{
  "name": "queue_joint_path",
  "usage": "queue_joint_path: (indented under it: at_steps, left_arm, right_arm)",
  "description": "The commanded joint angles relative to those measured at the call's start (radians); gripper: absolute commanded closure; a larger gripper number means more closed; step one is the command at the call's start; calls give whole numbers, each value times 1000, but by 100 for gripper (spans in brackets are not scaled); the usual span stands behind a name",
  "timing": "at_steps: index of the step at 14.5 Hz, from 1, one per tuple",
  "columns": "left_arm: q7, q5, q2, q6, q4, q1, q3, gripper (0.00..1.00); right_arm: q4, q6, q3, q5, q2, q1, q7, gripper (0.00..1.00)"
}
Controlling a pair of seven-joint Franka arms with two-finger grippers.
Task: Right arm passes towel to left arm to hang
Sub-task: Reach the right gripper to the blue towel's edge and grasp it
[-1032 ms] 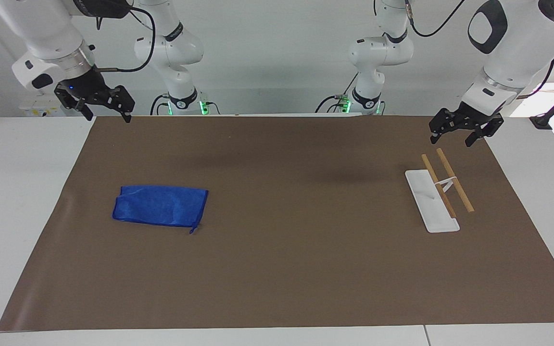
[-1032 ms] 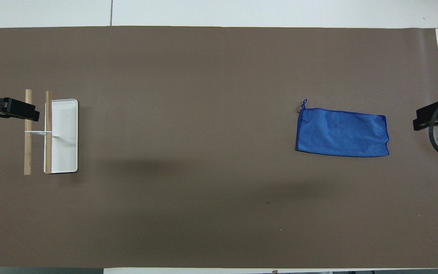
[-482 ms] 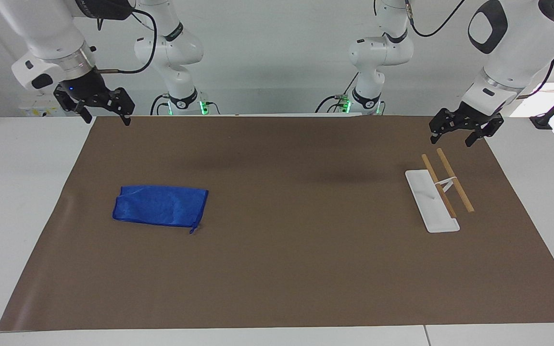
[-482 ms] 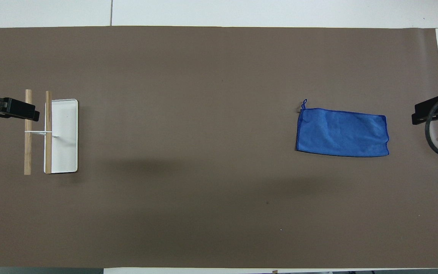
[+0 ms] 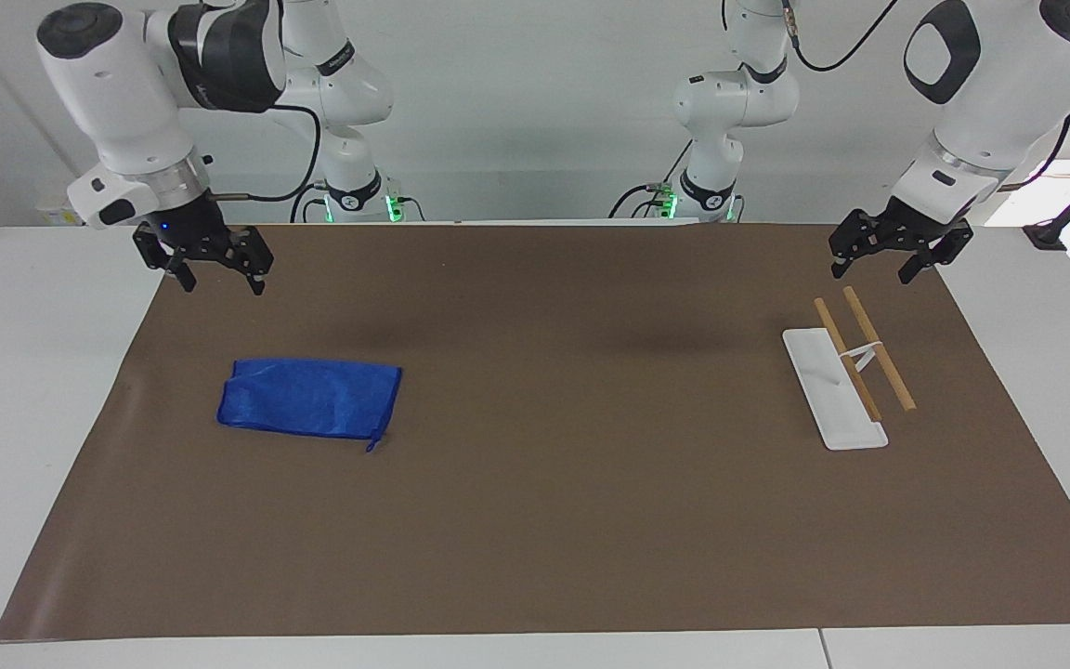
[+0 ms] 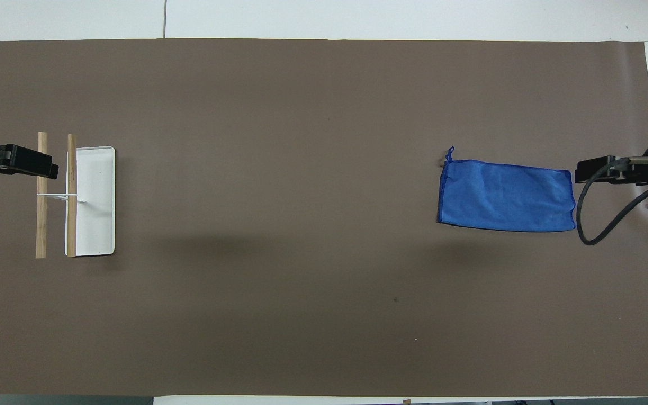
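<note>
1. Blue towel (image 5: 309,398) lies flat on the desk (image 5: 554,520), toward the right arm's end, ungrasped.
2. Right gripper (image 5: 216,271), fingers spread and empty, should be lowered onto one short edge.
3. Left gripper (image 5: 883,260) waits spread above the rack (image 5: 846,376).

Robotics lab, staged test bench. Two big white jointed arms, right arm (image 5: 140,102) and left arm (image 5: 995,84), are mounted at the head of a white surface (image 5: 24,390); green status lights glow at their bases. Black cables (image 5: 298,158) loop off the wrists. A plain brown mat (image 5: 572,520) covers the work area. Bare pale wall (image 5: 535,102) above, more cabling and a black stand (image 5: 1069,214) at the left arm's end.
</note>
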Motion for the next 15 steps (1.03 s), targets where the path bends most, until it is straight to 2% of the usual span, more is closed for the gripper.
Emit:
queue_joint_path:
  at_steps: [1, 3, 4, 5, 7, 10, 13, 15]
  left_arm:
    - [-6, 1, -31, 14, -36, 5, -2, 0]
    - [-6, 1, -31, 14, -36, 3, -2, 0]
    - [-6, 1, -31, 13, -36, 5, -2, 0]
    - [-6, 1, -31, 14, -36, 3, -2, 0]
    - [-6, 1, -31, 14, -36, 3, -2, 0]
    - [-6, 1, -31, 14, -36, 5, -2, 0]
    - [-6, 1, -31, 14, -36, 5, -2, 0]
    - [-6, 1, -31, 14, -36, 3, -2, 0]
  right_arm:
    - [-114, 143, 5, 5, 40, -14, -89, 0]
    - [-182, 327, 5, 14, 122, -12, -149, 0]
    - [-231, 433, 5, 14, 145, -14, -155, 0]
    - [-264, 490, 5, 14, 160, -12, -169, 0]
    - [-320, 542, 6, 19, 172, -14, -197, 0]
    - [-334, 581, 6, 63, 206, -29, -239, 0]
    - [-341, 607, 5, 85, 217, -50, -359, 0]
    - [-377, 673, 6, 86, 217, -70, -376, 0]
